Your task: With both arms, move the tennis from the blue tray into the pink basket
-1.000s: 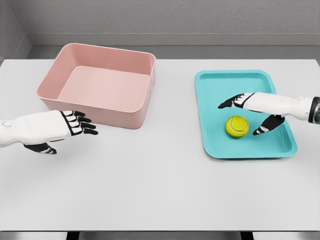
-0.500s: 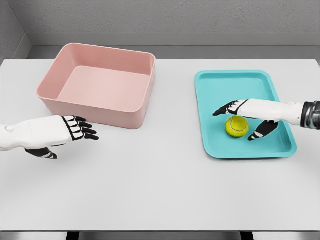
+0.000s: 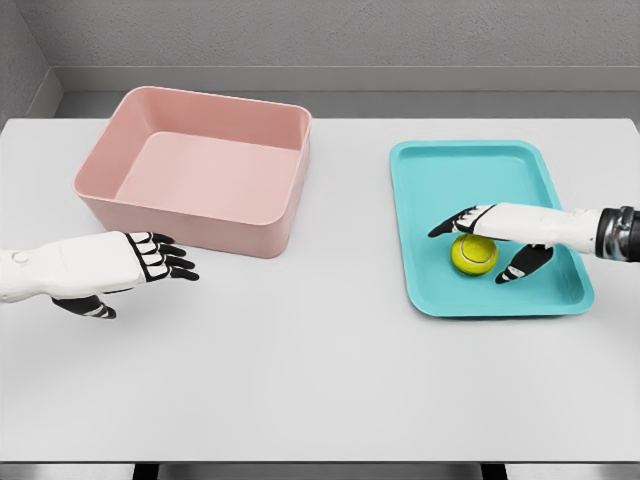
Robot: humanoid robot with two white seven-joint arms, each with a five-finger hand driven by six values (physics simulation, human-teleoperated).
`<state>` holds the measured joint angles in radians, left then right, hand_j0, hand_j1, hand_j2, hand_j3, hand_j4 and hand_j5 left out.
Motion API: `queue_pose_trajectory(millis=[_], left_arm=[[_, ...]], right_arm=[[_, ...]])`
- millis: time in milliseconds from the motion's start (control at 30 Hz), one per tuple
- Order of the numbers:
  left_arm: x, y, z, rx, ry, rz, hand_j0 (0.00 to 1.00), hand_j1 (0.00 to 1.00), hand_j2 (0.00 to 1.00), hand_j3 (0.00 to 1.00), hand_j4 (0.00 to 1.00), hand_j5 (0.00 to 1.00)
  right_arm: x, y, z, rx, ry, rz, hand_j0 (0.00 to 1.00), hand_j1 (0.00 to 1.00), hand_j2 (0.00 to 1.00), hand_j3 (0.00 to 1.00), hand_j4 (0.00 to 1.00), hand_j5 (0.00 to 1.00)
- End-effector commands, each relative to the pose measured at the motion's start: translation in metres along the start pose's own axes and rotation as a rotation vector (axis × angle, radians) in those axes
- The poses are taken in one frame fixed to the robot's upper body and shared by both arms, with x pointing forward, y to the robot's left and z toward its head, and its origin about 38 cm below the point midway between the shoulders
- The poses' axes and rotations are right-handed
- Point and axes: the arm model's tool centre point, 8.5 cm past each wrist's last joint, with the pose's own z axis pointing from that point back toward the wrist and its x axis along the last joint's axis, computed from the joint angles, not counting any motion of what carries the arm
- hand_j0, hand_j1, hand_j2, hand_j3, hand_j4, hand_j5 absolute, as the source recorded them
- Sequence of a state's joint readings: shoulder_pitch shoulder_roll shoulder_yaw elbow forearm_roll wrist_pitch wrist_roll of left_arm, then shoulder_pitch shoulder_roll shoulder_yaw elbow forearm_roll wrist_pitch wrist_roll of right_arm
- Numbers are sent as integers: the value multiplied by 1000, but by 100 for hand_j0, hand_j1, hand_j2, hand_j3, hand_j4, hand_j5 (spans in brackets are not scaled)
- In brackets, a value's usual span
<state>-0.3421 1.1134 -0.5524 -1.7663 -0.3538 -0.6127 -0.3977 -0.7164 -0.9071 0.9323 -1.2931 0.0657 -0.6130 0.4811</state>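
On the blue tray [image 3: 520,165] the tennis ball [image 3: 473,255] is straddled by the spread right hand [image 3: 492,240], not yet gripped; the pink basket [image 3: 200,235] is empty, the left hand [image 3: 148,258] held open beside it.

bright, even render (soft shadows)

Simulated lab bench, plain white table [image 3: 320,380], bare grey wall [image 3: 350,35], flat rendered lighting
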Motion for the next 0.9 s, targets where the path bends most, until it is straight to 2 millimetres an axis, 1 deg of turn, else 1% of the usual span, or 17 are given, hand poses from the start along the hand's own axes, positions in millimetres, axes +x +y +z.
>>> queue_pose_trajectory(millis=[0,67,100,133,333,567,600,633,867], left_arm=[[0,1,0,4,-1,4,100,100,100,100,100,100],[0,0,0,4,-1,7,100,100,100,100,100,100],[0,0,0,4,0,5,100,100,100,100,100,100],[0,0,0,3,-1,6,100,100,100,100,100,100],[0,1,0,5,1,5,100,100,100,100,100,100],[0,1,0,5,-1,5,100,100,100,100,100,100],[0,1,0,6,-1,4,100,100,100,100,100,100],[0,0,0,4,0,6,100,100,100,100,100,100],[0,0,0,4,0,6,100,100,100,100,100,100]], right_arm=[[-2,1,0,-3,5,-11,96,96,96,96,96,96],[-2,0,-2,-4,4,-11,94,94,94,94,94,94],[-3,1,-2,4,10,2,90,90,90,90,90,90],[-3,0,-2,5,13,9,89,89,89,89,89,89],[-3,2,-2,10,15,8,86,86,86,86,86,86],[-3,4,-3,17,13,8,76,76,76,76,76,76],[-4,4,-2,17,17,6,75,75,75,75,75,75],[-10,5,0,23,38,7,75,75,75,75,75,75],[-9,7,-2,29,35,8,64,64,64,64,64,64]])
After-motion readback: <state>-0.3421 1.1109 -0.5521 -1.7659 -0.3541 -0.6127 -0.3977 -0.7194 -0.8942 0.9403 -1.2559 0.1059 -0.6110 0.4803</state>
